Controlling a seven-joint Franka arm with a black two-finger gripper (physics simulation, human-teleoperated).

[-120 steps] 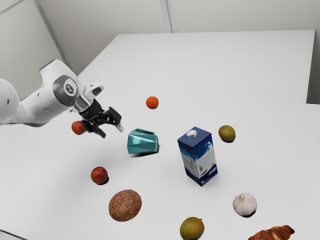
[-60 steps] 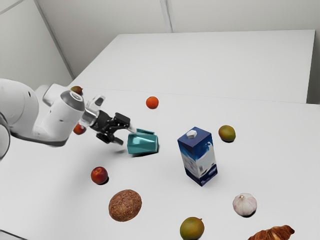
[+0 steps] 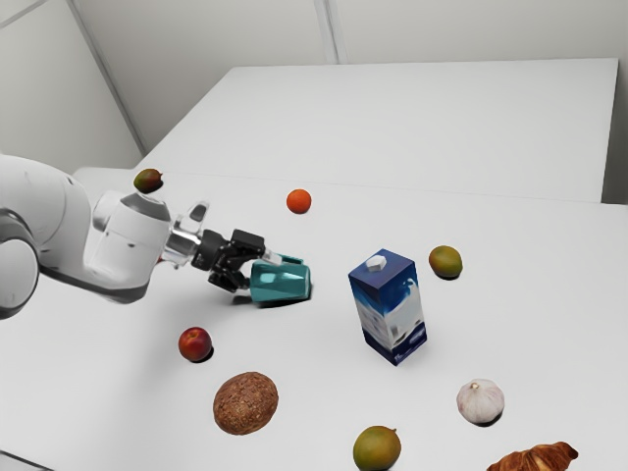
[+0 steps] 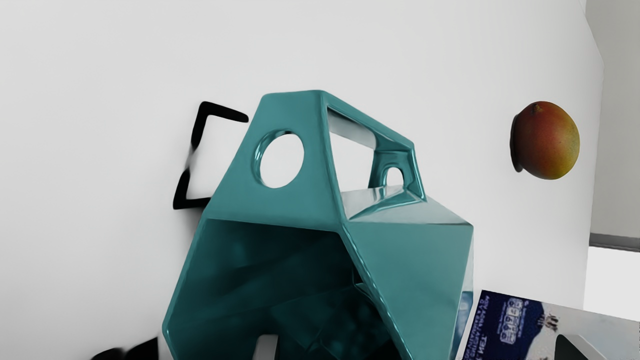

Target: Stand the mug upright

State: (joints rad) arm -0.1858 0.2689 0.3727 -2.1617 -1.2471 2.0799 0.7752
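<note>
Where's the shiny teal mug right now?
In the exterior view, the mug lies on its side left of the middle, with the gripper at its open end and the blue carton toward the view's right.

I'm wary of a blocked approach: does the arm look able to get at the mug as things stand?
Probably yes. The open hand is at the mouth of the mug, with nothing between them; the carton stands beyond the mug, seemingly out of the way.
</note>
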